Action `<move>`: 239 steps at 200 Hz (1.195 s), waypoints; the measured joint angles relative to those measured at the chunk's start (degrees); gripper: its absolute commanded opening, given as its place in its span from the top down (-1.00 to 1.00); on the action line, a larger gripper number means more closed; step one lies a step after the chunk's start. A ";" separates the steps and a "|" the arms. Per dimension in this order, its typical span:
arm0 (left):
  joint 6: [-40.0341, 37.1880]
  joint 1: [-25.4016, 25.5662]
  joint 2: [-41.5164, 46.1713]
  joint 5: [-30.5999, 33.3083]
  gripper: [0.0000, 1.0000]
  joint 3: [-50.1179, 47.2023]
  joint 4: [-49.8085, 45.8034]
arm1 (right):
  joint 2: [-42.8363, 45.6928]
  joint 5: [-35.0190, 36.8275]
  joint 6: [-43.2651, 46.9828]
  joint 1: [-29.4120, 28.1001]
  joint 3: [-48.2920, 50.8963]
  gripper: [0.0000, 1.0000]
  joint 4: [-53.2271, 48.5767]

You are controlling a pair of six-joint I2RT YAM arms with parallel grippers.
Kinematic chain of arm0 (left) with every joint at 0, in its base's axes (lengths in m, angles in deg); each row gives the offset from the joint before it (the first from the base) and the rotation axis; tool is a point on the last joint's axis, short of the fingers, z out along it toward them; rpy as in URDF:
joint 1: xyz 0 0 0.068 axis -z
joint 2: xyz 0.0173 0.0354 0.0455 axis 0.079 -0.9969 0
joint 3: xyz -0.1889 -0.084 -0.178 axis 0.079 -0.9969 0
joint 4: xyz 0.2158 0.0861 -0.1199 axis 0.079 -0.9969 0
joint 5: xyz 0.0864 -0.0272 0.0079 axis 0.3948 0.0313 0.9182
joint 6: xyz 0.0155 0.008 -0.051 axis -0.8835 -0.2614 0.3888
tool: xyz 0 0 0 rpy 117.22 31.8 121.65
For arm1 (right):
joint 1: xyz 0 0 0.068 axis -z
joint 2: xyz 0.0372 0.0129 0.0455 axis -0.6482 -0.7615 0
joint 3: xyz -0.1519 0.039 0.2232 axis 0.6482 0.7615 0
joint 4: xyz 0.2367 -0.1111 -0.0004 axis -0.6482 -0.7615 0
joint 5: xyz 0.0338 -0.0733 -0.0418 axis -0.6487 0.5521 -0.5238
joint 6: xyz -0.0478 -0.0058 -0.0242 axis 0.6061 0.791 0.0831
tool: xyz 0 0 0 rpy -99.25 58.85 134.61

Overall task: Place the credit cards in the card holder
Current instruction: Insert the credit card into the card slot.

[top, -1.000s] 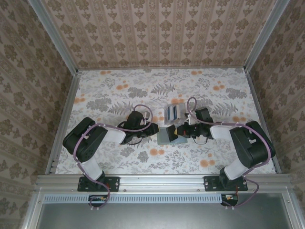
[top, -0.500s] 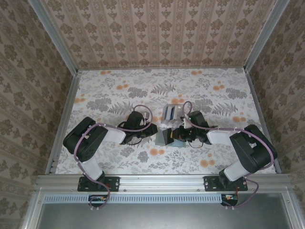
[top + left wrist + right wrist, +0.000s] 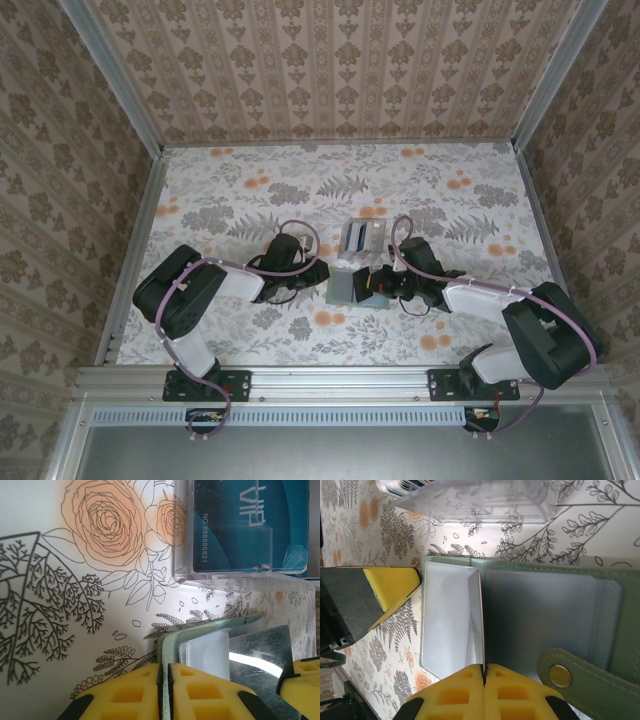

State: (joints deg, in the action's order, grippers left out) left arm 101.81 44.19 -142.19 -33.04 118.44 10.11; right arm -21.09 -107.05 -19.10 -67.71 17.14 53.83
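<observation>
The left gripper clamps the green card holder at the table's middle, apparently to steady it. The right gripper pinches a silvery card upright.

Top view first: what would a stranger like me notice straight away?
The black left arm and right arm meet at the middle of the flowery table. There the yellow left fingers pinch an open pale green wallet, and the right fingers a card above it. Just behind it stands a clear box holding a blue card marked VIP.
</observation>
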 measured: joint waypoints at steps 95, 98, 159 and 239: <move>-0.02 0.00 -0.22 -0.04 0.71 0.00 0.15 | -2.08 5.05 -10.91 -3.96 4.11 1.00 11.41; -0.02 0.00 -0.22 -0.04 0.71 0.00 0.15 | -2.08 5.42 -11.15 -4.13 4.20 1.00 11.56; 0.00 0.00 -0.28 -0.11 0.71 0.02 0.22 | -3.98 13.84 -16.87 -10.54 4.33 1.00 15.04; 0.00 -0.07 -0.33 -0.24 0.71 0.00 0.35 | -10.32 16.44 -18.64 -15.04 -0.66 0.75 16.31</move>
State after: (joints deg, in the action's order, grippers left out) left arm 101.81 44.13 -142.52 -33.28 118.44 10.46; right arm -31.41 -90.62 -37.74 -82.75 16.48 70.14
